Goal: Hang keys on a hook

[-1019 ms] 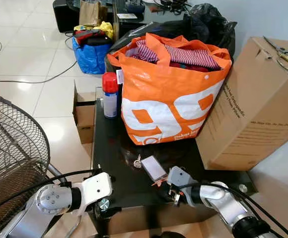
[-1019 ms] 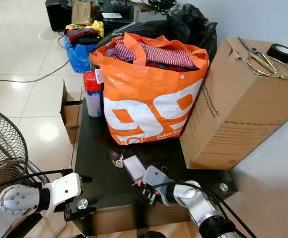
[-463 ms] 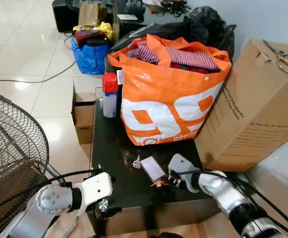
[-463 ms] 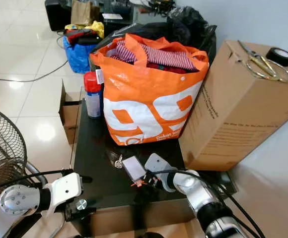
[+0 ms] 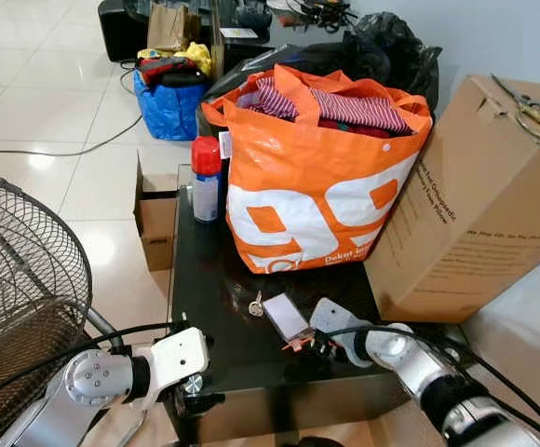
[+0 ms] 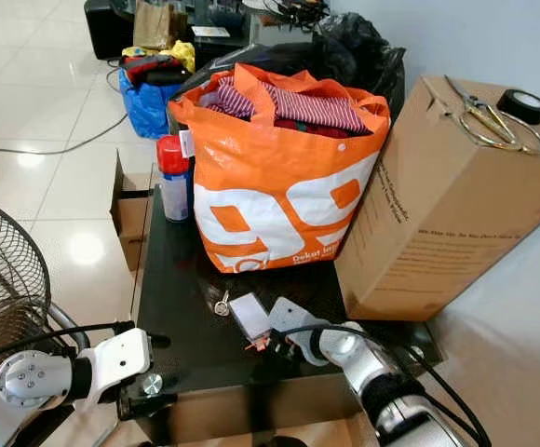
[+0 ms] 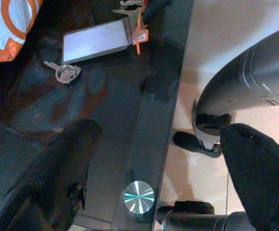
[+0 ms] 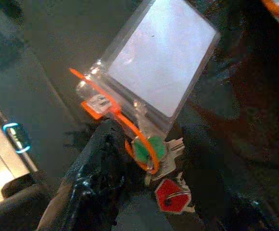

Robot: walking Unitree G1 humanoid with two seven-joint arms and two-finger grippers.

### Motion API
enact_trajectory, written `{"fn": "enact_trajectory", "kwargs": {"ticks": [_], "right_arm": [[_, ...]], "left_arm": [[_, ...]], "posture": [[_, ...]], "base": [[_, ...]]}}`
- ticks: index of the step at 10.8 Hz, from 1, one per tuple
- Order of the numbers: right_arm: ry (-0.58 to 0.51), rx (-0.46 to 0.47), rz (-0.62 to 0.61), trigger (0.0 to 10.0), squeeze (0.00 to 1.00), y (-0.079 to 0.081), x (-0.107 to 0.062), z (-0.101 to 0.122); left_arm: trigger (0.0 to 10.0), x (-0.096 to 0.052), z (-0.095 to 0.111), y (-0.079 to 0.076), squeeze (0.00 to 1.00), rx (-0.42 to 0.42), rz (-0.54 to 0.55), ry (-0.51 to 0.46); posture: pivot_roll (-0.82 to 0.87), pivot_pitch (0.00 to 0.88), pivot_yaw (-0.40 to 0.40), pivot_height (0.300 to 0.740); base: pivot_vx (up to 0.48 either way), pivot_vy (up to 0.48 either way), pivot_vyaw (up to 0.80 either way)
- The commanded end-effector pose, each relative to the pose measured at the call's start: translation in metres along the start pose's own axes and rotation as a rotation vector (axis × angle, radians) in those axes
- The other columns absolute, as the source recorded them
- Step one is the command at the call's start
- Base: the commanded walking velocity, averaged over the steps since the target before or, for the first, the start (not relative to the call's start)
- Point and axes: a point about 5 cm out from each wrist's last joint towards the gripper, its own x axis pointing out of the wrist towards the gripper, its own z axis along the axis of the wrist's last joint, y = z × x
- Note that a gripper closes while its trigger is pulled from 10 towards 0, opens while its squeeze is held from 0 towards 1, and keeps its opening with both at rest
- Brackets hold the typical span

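Note:
A key bunch (image 8: 154, 154) with green and red caps lies on the black glass table (image 5: 223, 335), tied by an orange strap to a clear card holder (image 5: 287, 315). A single loose key (image 5: 256, 304) lies just beside the holder. My right gripper (image 5: 313, 342) is low over the table with its open fingers on either side of the bunch; one black finger (image 8: 98, 178) touches the orange strap. My left gripper (image 5: 198, 404) hangs open at the table's front left edge, its fingers (image 7: 48, 183) spread wide.
An orange bag (image 5: 321, 177) stuffed with clothes fills the table's back. A red-capped spray can (image 5: 206, 179) stands to its left, and a big cardboard box (image 5: 479, 196) to its right. A wire fan (image 5: 19, 279) stands at my left.
My right gripper has shifted slightly and turned a little at the key bunch. The left arm has stayed in place, and the keys and card holder have not moved.

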Motion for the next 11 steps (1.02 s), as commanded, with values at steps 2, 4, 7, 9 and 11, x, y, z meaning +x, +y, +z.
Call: {"fn": "enact_trajectory", "kwargs": {"ticks": [2, 4, 7, 9, 11], "right_arm": [[0.022, -0.024, -0.009, 4.9, 0.0, -0.0023, -0.0005, -0.0026], [0.021, -0.013, -0.007, 2.8, 0.0, -0.0021, -0.0002, -0.0036], [0.024, -0.018, 0.011, 0.5, 0.0, 0.0002, -0.0003, -0.0065], [0.023, -0.022, 0.019, 0.0, 0.0, 0.0018, -0.0003, -0.0079], [0.023, -0.024, 0.024, 0.0, 0.0, 0.0021, -0.001, -0.0097]], "left_arm": [[10.0, 0.0005, 0.0053, -0.0004, 0.27, 0.025, -0.016, -0.01], [10.0, 0.0007, 0.0047, -0.0003, 0.27, 0.023, -0.015, -0.009], [10.0, 0.0009, 0.0038, -0.0006, 0.27, 0.019, -0.015, -0.008], [10.0, 0.0011, 0.0038, -0.0005, 0.27, 0.018, -0.015, -0.008], [10.0, 0.0015, 0.0037, -0.0001, 0.27, 0.018, -0.014, -0.008]], "posture": [[-0.06, 0.015, -0.126, 0.732], [-0.06, 0.016, -0.129, 0.732], [-0.06, 0.016, -0.13, 0.732], [-0.06, 0.015, -0.131, 0.732], [-0.06, 0.013, -0.131, 0.732]], "base": [[0.0, 0.0, 0.0], [0.0, 0.0, 0.0], [0.0, 0.0, 0.0], [0.0, 0.0, 0.0], [0.0, 0.0, 0.0]]}}
